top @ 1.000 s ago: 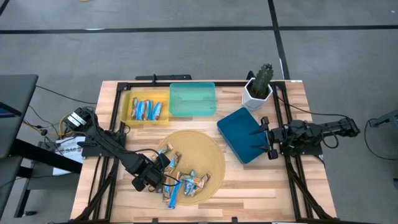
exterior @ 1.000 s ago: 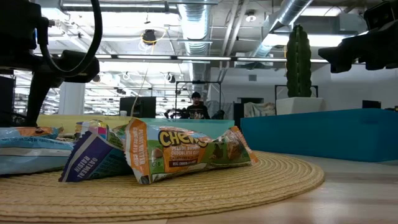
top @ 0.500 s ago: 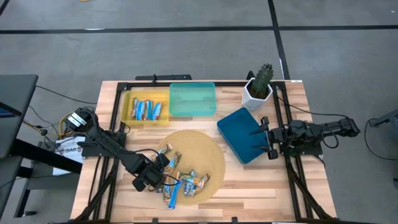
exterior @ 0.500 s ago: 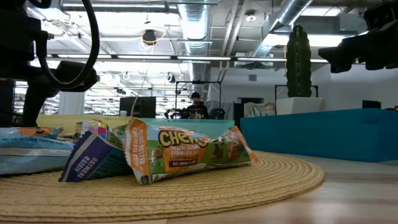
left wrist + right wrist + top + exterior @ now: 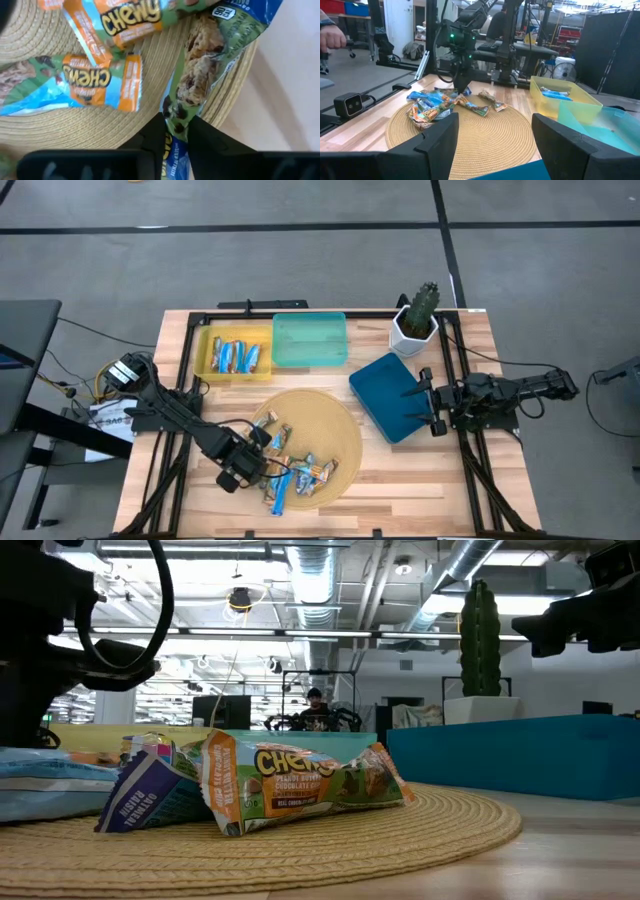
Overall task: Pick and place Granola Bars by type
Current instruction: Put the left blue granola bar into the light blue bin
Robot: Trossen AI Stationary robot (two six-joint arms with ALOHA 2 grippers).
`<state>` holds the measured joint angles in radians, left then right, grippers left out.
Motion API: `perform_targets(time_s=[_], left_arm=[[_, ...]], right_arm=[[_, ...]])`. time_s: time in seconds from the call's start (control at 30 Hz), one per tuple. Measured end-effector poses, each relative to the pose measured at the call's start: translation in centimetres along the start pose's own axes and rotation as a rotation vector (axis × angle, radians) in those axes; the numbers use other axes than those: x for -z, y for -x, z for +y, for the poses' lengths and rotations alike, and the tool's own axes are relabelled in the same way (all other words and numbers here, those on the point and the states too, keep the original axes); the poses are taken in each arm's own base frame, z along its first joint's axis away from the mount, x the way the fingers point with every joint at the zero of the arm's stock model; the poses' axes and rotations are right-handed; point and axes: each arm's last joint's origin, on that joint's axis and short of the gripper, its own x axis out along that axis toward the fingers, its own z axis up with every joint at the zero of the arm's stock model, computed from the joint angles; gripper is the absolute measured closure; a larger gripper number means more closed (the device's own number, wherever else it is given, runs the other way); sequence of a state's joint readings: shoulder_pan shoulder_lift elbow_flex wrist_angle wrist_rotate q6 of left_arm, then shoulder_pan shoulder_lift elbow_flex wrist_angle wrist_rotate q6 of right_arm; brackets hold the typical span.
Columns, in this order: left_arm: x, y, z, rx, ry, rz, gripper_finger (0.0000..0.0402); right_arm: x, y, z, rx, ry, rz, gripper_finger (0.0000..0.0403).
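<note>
Several granola bars [image 5: 298, 472] lie in a loose pile on the near part of the round woven mat [image 5: 335, 425]. My left gripper [image 5: 257, 467] points steeply down over the mat's near-left rim. It is shut on a green bar with blue ends [image 5: 205, 65]. More blue bars [image 5: 238, 357] lie in the yellow tray [image 5: 205, 340]. My right gripper [image 5: 495, 145] hangs open and level at the table's right side, beside the dark blue tray [image 5: 392, 395]. It holds nothing. My left gripper pinches the green bar between its two fingers [image 5: 155, 137], a little in from one blue end [image 5: 181, 111]. The fingers come from above and lie across the bar. The bar lies flat along the mat's rim, its other end [image 5: 240, 15] reaching toward the bare wood.
An empty teal tray [image 5: 310, 340] stands at the far edge beside the yellow one. A potted cactus [image 5: 417, 318] stands at the far right. Orange and green "Chewy" bars [image 5: 95, 80] lie close beside the held bar. A person's hand [image 5: 330, 34] shows in the room beyond.
My left gripper has stayed over the mat's near-left rim and has rolled a little about its own line. In the low view its dark bulk now stands lower at the left, and a tan bar end still shows there. The bars have not moved.
</note>
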<state>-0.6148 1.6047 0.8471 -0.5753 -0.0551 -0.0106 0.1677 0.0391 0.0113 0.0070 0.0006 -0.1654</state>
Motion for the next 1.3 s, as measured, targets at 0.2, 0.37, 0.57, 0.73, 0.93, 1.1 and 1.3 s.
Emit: perform_targets(time_s=[0.2, 0.37, 0.57, 0.73, 0.93, 1.1, 1.3], left_arm=[[-0.6, 0.0, -0.2, 0.022, 0.083, -0.057, 0.0363], [-1.1, 0.1, -0.4, 0.07, 0.158, -0.109, 0.0366], [-2.4, 0.4, -0.4, 0.106, 0.193, -0.248, 0.0366], [-4.1, 1.0, -0.2, 0.097, 0.162, -0.431, 0.0366], [-5.9, 2.1, 0.9, 0.0, 0.123, -0.664, 0.0366], [-7.3, 3.4, 2.2, -0.093, 0.15, -0.856, 0.0366], [-8.3, 5.0, 3.5, -0.119, 0.202, -1.059, 0.0366]], right_arm=[[0.0, 0.0, 0.0, -0.001, 0.0, 0.0, 0.0159], [0.0, 0.0, 0.0, 0.0, 0.0, 0.0, 0.0159], [0.0, 0.0, 0.0, -0.001, 0.0, 0.0, 0.0159], [0.0, 0.0, 0.0, 0.0, 0.0, 0.0, 0.0159], [0.0, 0.0, 0.0, 0.0, 0.0, 0.0, 0.0159], [0.0, 0.0, 0.0, 0.0, 0.0, 0.0, 0.0159], [0.0, 0.0, 0.0, 0.0, 0.0, 0.0, 0.0159]])
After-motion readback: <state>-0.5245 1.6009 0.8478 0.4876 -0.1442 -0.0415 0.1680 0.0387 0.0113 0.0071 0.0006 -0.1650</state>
